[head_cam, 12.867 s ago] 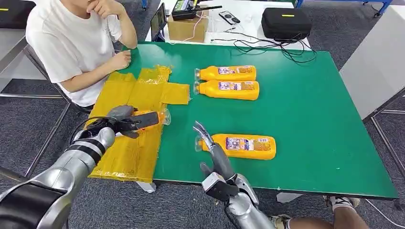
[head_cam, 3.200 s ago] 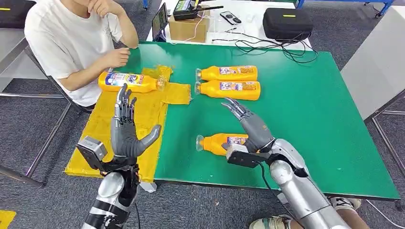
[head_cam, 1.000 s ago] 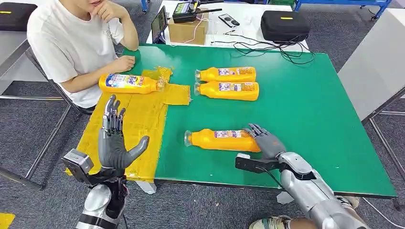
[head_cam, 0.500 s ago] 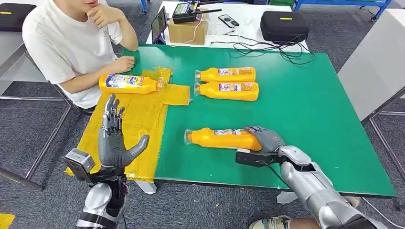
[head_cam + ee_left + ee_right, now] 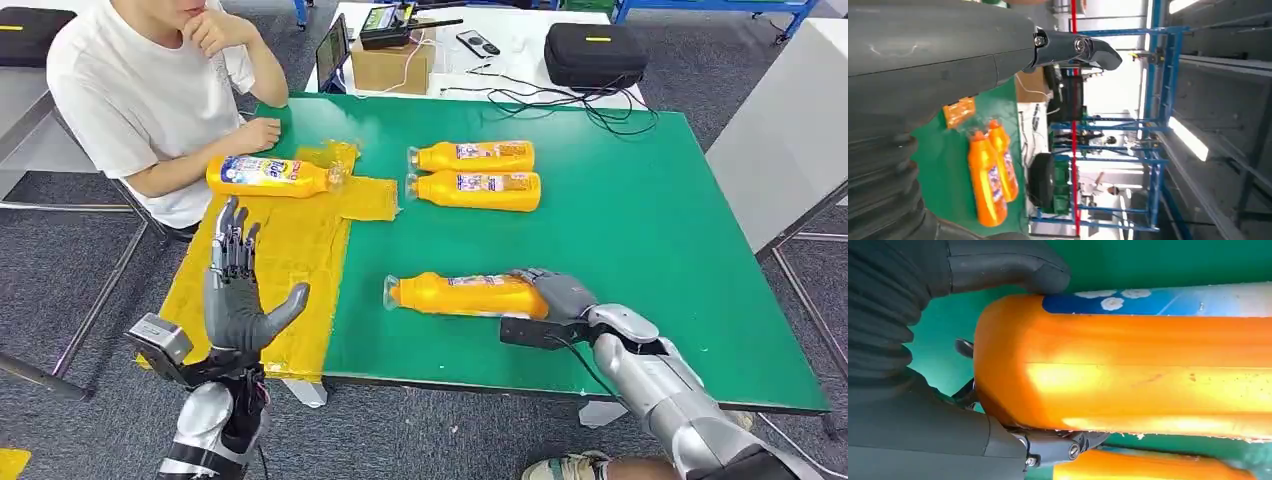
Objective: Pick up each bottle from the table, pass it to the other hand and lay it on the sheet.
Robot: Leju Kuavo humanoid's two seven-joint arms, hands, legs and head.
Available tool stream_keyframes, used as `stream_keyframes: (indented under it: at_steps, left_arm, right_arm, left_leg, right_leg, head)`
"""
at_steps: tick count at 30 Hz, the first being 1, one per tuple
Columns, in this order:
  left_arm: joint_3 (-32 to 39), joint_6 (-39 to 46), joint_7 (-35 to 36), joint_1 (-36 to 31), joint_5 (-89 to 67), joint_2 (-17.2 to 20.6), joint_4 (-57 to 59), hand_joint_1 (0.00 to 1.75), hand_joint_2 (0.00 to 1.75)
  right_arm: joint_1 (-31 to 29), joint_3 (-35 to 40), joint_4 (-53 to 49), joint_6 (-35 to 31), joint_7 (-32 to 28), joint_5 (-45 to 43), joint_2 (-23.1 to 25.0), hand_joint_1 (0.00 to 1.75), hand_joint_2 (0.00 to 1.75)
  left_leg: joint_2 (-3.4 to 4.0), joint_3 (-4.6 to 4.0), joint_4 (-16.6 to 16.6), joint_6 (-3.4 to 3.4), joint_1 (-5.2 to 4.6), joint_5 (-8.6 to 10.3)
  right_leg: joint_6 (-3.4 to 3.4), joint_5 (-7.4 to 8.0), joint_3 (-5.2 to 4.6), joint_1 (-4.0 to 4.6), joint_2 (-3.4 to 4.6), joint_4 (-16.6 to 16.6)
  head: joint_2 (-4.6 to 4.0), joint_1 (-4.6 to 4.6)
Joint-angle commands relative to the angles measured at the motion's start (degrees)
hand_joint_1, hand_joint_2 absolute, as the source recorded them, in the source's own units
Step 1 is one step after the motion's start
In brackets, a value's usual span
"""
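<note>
The grip sits at the very base of the near bottle (image 5: 465,295), so when lifted, the long neck end could sag or twist out of the fingers, and the smooth plastic may slip; a tilted bottle would also make the pass to the other side awkward, since the receiving palm needs free body to close on. The right robot hand (image 5: 560,296) is closed around that bottle's base, thumb (image 5: 1008,267) pressing one face and fingers hooked under the other, with the bottle lying on the green surface (image 5: 650,220) near the front edge. The left robot hand (image 5: 238,295) is raised, open and empty, fingers spread, over the yellow sheet (image 5: 290,250). One bottle (image 5: 268,175) already lies on the sheet's far end; two more (image 5: 475,172) wait side by side farther back.
</note>
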Motion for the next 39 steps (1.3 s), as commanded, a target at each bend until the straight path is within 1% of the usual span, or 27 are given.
stream_keyframes:
  at_steps: [1, 2, 4, 5, 7, 8, 9, 10, 12, 14, 15, 16, 18, 19, 20, 21, 22, 23, 24, 27, 29, 30, 31, 33, 35, 37, 39]
  left_arm:
    - [2.5, -1.5, -0.7, -2.2, 4.5, 0.7, 0.3, 0.0, 1.75]
    - [3.9, -1.1, -1.1, -1.8, 6.9, -0.4, -1.2, 0.0, 1.75]
    - [5.5, 0.8, -1.1, -0.5, 10.2, -2.1, -5.3, 0.0, 1.75]
    - [5.4, 1.0, -0.9, -0.2, 10.3, -2.1, -5.9, 0.0, 1.75]
    - [5.1, 1.2, -0.6, 0.1, 10.3, -2.1, -6.5, 0.0, 1.75]
    - [5.4, 1.9, -1.0, 0.1, 10.6, -2.4, -6.5, 0.0, 1.75]
    - [5.5, 3.4, -1.8, 0.6, 11.2, -3.1, -7.4, 0.0, 1.75]
    - [5.0, 4.3, -2.5, 1.4, 11.4, -3.4, -8.7, 0.0, 1.75]
    - [3.3, 5.1, -3.3, 3.6, 12.1, -3.6, -11.7, 0.0, 1.75]
    - [2.1, 5.4, -3.3, 4.9, 12.3, -3.5, -13.1, 0.0, 1.75]
    - [1.4, 5.2, -4.2, 5.8, 13.4, -3.5, -14.5, 0.0, 1.75]
    - [1.0, 5.3, -4.7, 6.8, 14.0, -3.8, -16.2, 0.0, 1.75]
    - [1.0, 4.4, -4.7, 9.4, 13.8, -5.1, -21.4, 0.0, 1.75]
    - [0.7, 3.8, -4.7, 10.2, 14.3, -5.1, -22.1, 0.0, 1.75]
    - [0.3, 3.5, -4.7, 11.0, 14.5, -5.1, -22.6, 0.0, 1.75]
    - [-3.1, 2.2, -3.4, 12.8, 14.8, -2.5, -21.6, 0.0, 1.75]
    - [-3.9, 2.0, -3.5, 13.5, 14.6, -2.1, -20.9, 0.0, 1.75]
    - [-6.4, 1.1, -1.5, 14.6, 12.9, -1.2, -19.1, 0.0, 1.75]
    - [-7.8, 1.0, -1.8, 15.0, 11.7, -0.9, -17.4, 0.0, 1.75]
    - [-9.3, 1.1, -2.7, 15.1, 10.4, -0.7, -15.0, 0.0, 1.75]
    - [-10.6, -0.4, 2.1, 15.3, 12.9, -1.7, -11.5, 0.0, 1.75]
    - [-12.0, -1.2, 2.8, 14.8, 13.2, -1.5, -8.7, 0.0, 1.75]
    - [-15.3, -3.0, 4.6, 13.5, 13.9, -0.9, -2.6, 0.0, 1.75]
    - [-18.3, -3.0, 2.3, 11.1, 14.3, -1.5, 4.8, 0.0, 1.75]
    - [-18.7, -2.8, 1.6, 10.6, 14.3, -1.7, 5.8, 0.0, 1.75]
    - [-18.7, -2.8, 1.6, 10.5, 14.3, -1.5, 5.6, 0.0, 1.75]
    - [-18.7, -2.7, 1.7, 10.6, 14.6, -1.2, 5.0, 0.0, 1.75]
  right_arm:
    - [10.9, -2.7, -6.1, 1.5, -9.1, -12.1, 0.2, 1.75, 1.75]
    - [13.1, -5.0, -10.2, -0.5, -9.1, -14.1, 1.4, 1.75, 1.75]
    - [17.8, -9.7, -19.1, -2.7, -8.0, -17.6, 4.3, 1.75, 1.75]
    - [18.1, -9.5, -20.1, -2.8, -7.1, -17.3, 4.7, 1.75, 1.75]
    - [18.5, -9.5, -21.2, -2.6, -6.4, -17.2, 4.5, 1.75, 1.75]
    - [18.9, -10.8, -22.0, -3.7, -6.8, -18.1, 4.8, 1.75, 1.75]
    - [20.2, -13.2, -24.0, -7.0, -7.7, -18.6, 6.0, 1.75, 1.75]
    - [21.7, -15.9, -26.3, -8.6, -8.3, -19.7, 7.4, 1.75, 1.75]
    - [24.4, -20.3, -31.0, -10.7, -8.7, -22.2, 10.3, 1.75, 1.75]
    - [25.4, -20.7, -33.2, -11.0, -8.5, -22.2, 10.8, 1.75, 1.75]
    - [26.4, -23.2, -34.6, -15.0, -9.5, -22.3, 12.3, 1.75, 1.75]
    - [27.1, -24.7, -35.7, -16.0, -10.3, -23.8, 13.2, 1.75, 1.75]
    - [28.2, -28.0, -37.5, -21.8, -12.4, -24.4, 15.2, 1.75, 1.75]
    - [28.6, -29.2, -38.2, -22.2, -13.2, -26.2, 16.0, 1.75, 1.75]
    - [28.9, -29.8, -38.8, -22.1, -13.5, -27.1, 16.3, 1.75, 1.75]
    - [30.3, -32.0, -41.1, -22.6, -15.5, -30.4, 17.7, 1.75, 1.75]
    - [30.9, -32.3, -42.0, -22.6, -15.8, -30.8, 17.9, 1.75, 1.75]
    - [32.1, -32.5, -44.0, -22.4, -16.8, -32.1, 18.4, 1.75, 1.75]
    - [32.7, -32.2, -45.1, -22.5, -16.8, -32.0, 18.4, 1.75, 1.75]
    - [33.0, -31.6, -46.0, -22.8, -16.8, -31.9, 18.5, 1.75, 1.75]
    - [33.0, -30.6, -46.7, -22.1, -16.8, -33.1, 18.5, 1.75, 1.75]
    - [33.0, -30.0, -47.3, -22.0, -16.8, -33.7, 18.6, 1.75, 1.75]
    - [32.8, -28.3, -48.3, -21.1, -16.8, -34.9, 18.4, 1.75, 1.75]
    - [32.0, -26.8, -47.5, -21.4, -16.8, -35.0, 18.9, 1.75, 1.75]
    - [31.9, -26.7, -47.2, -21.6, -16.8, -34.9, 19.0, 1.75, 1.75]
    - [31.9, -26.6, -47.3, -21.7, -16.8, -35.0, 18.9, 1.75, 1.75]
    - [31.9, -26.6, -47.3, -21.7, -16.8, -35.2, 18.7, 1.75, 1.75]
  left_leg:
    - [-0.24, 0.17, -0.1, -0.1, 0.16, 0.01]
    - [-0.3, 0.21, -0.1, -0.14, 0.22, 0.0]
    - [-0.12, 0.13, -0.1, -0.15, 0.23, -0.06]
    - [0.02, 0.07, 0.0, -0.11, 0.19, -0.1]
    - [0.09, -0.08, 0.0, -0.14, 0.19, -0.13]
    - [0.09, -0.04, 0.0, -0.19, 0.16, -0.16]
    - [-0.03, -0.13, 0.0, -0.16, 0.14, -0.12]
    - [-0.02, -0.22, 0.0, -0.17, 0.16, -0.12]
    - [-0.03, -0.28, 0.0, -0.17, 0.21, -0.13]
    - [-0.03, -0.39, 0.0, -0.16, 0.23, -0.14]
    - [-0.14, -0.45, 0.1, -0.17, 0.25, -0.19]
    - [-0.12, -0.54, 0.0, -0.16, 0.23, -0.15]
    - [-0.1, -0.62, 0.0, -0.16, 0.24, -0.15]
    - [-0.09, -0.53, 0.1, -0.19, 0.25, -0.23]
    - [-0.13, -0.67, 0.1, -0.17, 0.21, -0.16]
    - [-0.18, -0.67, 0.1, -0.17, 0.23, -0.16]
    - [-0.15, -0.54, 0.1, -0.21, 0.23, -0.25]
    - [-0.19, -0.65, 0.0, -0.17, 0.19, -0.15]
    - [-0.21, -0.52, 0.0, -0.2, 0.22, -0.23]
    - [-0.33, -0.62, -0.1, -0.16, 0.15, -0.13]
    - [-0.26, -0.64, -0.1, -0.15, 0.16, -0.14]
    - [-0.22, -0.56, -0.1, -0.18, 0.18, -0.19]
    - [-0.2, -0.44, -0.1, -0.2, 0.18, -0.23]
    - [-0.36, -0.45, -0.1, -0.2, 0.17, -0.16]
    - [-0.39, -0.47, -0.1, -0.18, 0.17, -0.13]
    - [-0.17, -0.51, -0.1, -0.17, 0.19, -0.18]
    - [-0.21, -0.51, -0.1, -0.19, 0.2, -0.19]
  right_leg:
    - [-0.15, -0.04, 0.32, 0.17, -0.27, -0.2]
    - [-0.22, -0.06, 0.36, 0.23, -0.34, -0.3]
    - [-0.22, -0.05, 0.28, 0.24, -0.13, -0.2]
    - [-0.16, -0.05, 0.22, 0.2, 0.06, -0.1]
    - [-0.16, -0.03, 0.1, 0.21, 0.13, 0.0]
    - [-0.19, -0.08, 0.04, 0.19, 0.13, 0.0]
    - [-0.14, -0.07, -0.03, 0.15, 0.05, 0.0]
    - [-0.17, -0.07, -0.1, 0.17, 0.05, 0.0]
    - [-0.15, -0.09, -0.14, 0.2, 0.03, 0.0]
    - [-0.15, -0.11, -0.21, 0.21, 0.08, 0.1]
    - [-0.17, -0.18, -0.22, 0.24, 0.01, 0.1]
    - [-0.14, -0.13, -0.34, 0.21, 0.04, 0.1]
    - [-0.14, -0.12, -0.41, 0.21, 0.05, 0.1]
    - [-0.19, -0.2, -0.32, 0.23, 0.04, 0.1]
    - [-0.14, -0.15, -0.45, 0.19, 0.01, 0.1]
    - [-0.16, -0.16, -0.44, 0.21, -0.03, 0.1]
    - [-0.21, -0.25, -0.32, 0.22, -0.01, 0.1]
    - [-0.08, -0.22, -0.44, 0.17, -0.03, 0.0]
    - [-0.09, -0.32, -0.29, 0.2, -0.06, 0.0]
    - [0.0, -0.24, -0.39, 0.12, -0.14, 0.0]
    - [0.0, -0.23, -0.42, 0.13, -0.07, 0.0]
    - [-0.04, -0.26, -0.35, 0.15, -0.04, 0.0]
    - [-0.07, -0.29, -0.24, 0.16, -0.04, -0.1]
    - [-0.06, -0.27, -0.2, 0.14, -0.19, -0.1]
    - [-0.05, -0.24, -0.21, 0.13, -0.18, -0.1]
    - [-0.04, -0.2, -0.31, 0.15, 0.02, -0.1]
    - [-0.05, -0.22, -0.29, 0.16, -0.04, -0.1]
  head:
    - [0.0, -0.02]
    - [0.0, 0.0]
    - [0.0, 0.02]
    - [0.0, 0.02]
    - [0.0, 0.02]
    - [0.0, -0.02]
    - [0.0, -0.04]
    - [0.0, -0.02]
    - [0.0, -0.04]
    - [0.0, 0.0]
    - [0.0, 0.0]
    - [0.0, -0.02]
    - [0.0, 0.0]
    - [0.0, 0.0]
    - [0.0, 0.0]
    - [0.0, 0.0]
    - [0.0, -0.02]
    - [0.0, -0.02]
    - [0.0, 0.0]
    - [0.0, 0.0]
    - [0.0, 0.0]
    - [0.0, -0.02]
    - [0.0, -0.02]
    - [0.0, -0.02]
    - [0.0, 0.0]
    - [0.0, 0.0]
    - [0.0, -0.02]
